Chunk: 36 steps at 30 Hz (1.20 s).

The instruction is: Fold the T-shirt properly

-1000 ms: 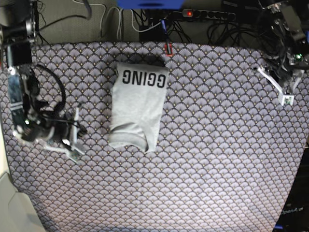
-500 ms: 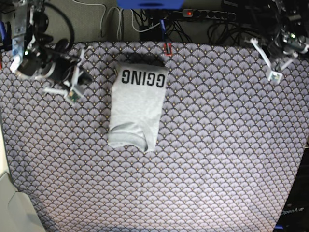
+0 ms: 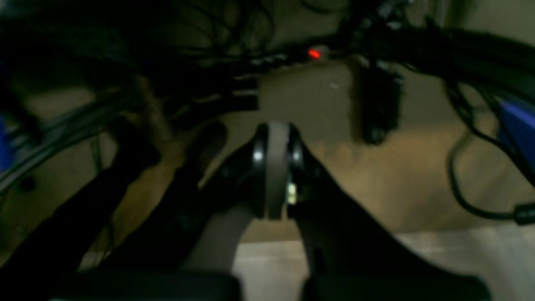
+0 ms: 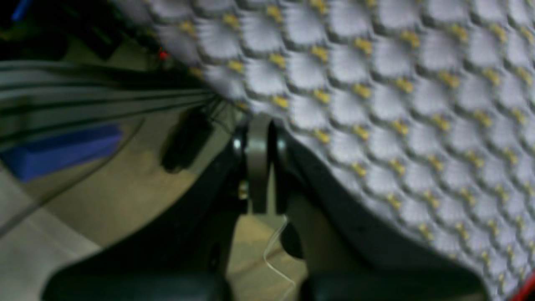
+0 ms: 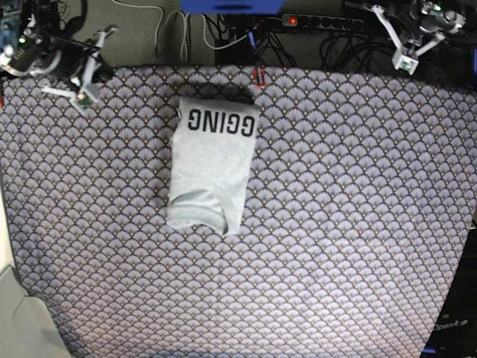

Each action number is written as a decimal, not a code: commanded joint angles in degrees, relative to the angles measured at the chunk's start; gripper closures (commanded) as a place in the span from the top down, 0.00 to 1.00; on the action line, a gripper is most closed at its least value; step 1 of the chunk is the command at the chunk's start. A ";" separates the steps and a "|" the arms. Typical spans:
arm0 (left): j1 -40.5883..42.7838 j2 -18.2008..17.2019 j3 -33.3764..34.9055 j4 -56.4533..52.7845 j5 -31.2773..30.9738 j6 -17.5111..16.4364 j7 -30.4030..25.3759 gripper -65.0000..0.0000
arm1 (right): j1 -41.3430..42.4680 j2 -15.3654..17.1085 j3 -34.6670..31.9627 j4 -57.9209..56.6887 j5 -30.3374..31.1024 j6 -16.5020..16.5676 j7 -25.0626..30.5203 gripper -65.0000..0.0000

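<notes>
Now the T-shirt (image 5: 211,170) lies as a narrow folded bundle on the tabletop (image 5: 350,224), a little left of centre in the base view, its long axis running from the far edge toward the near one. The black lettering sits at its far end, and the rounded, slightly rumpled fold at its near end. Nothing touches it.

Both arms are still drawing back, high at the far corners, well apart from the garment. The right hand (image 5: 83,91) hangs over the far left corner of the patterned tablecloth (image 5: 112,253), and the shirt lies off to its side and nearer the front. The left hand (image 5: 402,54) sits beyond the far right corner, over the cables (image 5: 339,33), and is the farther of the two from the bundle. To my eye the folding looks finished, so if any tidying were wanted, the right arm would have the shorter reach.

Each wrist view shows its fingers pressed together with nothing between them. Both views are blurred: the left one sees only dim floor and wiring, the right one a slice of the cloth's edge. Neither catches the shirt. How many layers the bundle holds, and where the sleeves are tucked, I cannot make out.
</notes>
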 commanded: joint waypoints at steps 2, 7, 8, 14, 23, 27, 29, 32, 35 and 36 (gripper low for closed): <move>1.21 0.51 0.16 -1.07 0.05 0.39 -1.15 0.00 | -3.28 0.65 3.61 0.31 -0.40 -0.03 1.70 0.00; 2.00 2.80 2.18 -7.40 3.92 0.48 -4.14 0.00 | -8.02 -0.94 7.04 -2.41 -11.48 -0.03 6.62 0.00; 2.17 3.50 2.79 -8.90 5.76 0.48 -5.46 0.00 | -9.08 -1.55 7.66 -3.20 -13.85 -0.03 8.20 0.00; 3.85 6.58 5.87 -18.48 11.92 0.48 -13.37 0.00 | -11.63 -3.49 9.94 -13.66 -23.17 -0.03 17.35 0.00; -1.61 7.20 6.57 -40.90 12.09 0.48 -24.45 0.00 | 0.50 -1.29 10.21 -50.85 -28.71 -0.03 33.35 0.00; -7.50 7.11 6.57 -56.98 17.10 0.92 -32.18 0.00 | 5.60 -0.50 6.08 -65.09 -28.97 -0.03 42.84 0.00; -10.75 7.46 6.57 -65.95 21.06 4.17 -38.16 0.00 | 8.59 -0.32 4.05 -71.60 -28.97 -0.03 46.36 0.00; -14.62 7.55 6.49 -77.20 24.23 9.18 -47.74 0.00 | 13.52 -0.41 1.50 -80.48 -28.97 -0.03 49.52 0.00; -19.36 7.20 6.49 -85.91 24.93 12.34 -52.58 0.00 | 17.30 -0.76 -0.52 -86.45 -28.97 -0.03 51.19 0.00; -21.03 7.11 6.49 -88.02 24.67 12.96 -53.02 0.00 | 18.00 -1.55 -1.22 -87.69 -28.97 -0.03 51.98 0.00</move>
